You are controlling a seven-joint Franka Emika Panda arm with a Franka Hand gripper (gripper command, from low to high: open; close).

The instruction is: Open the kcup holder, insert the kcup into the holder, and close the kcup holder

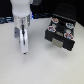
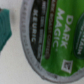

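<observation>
The kcup (image 2: 55, 40) fills the wrist view at very close range: a green lid printed "DARK MAGIC" with a pale grey rim. My gripper (image 1: 23, 49) hangs straight down over the white table on the exterior view's left, its tips close to the surface. The kcup is hidden there behind the fingers, and the wrist view shows a fingertip at its left edge. The kcup holder (image 1: 62, 39), a black box, stands on the exterior view's right. Its drawer (image 1: 61, 26) shows rows of round slots, several of them holding pods.
My gripper's teal fingertip is beside the kcup at the edge of the wrist view. The white table (image 1: 40, 65) spreads between my gripper and the black box. Dark clutter lines the back of the scene.
</observation>
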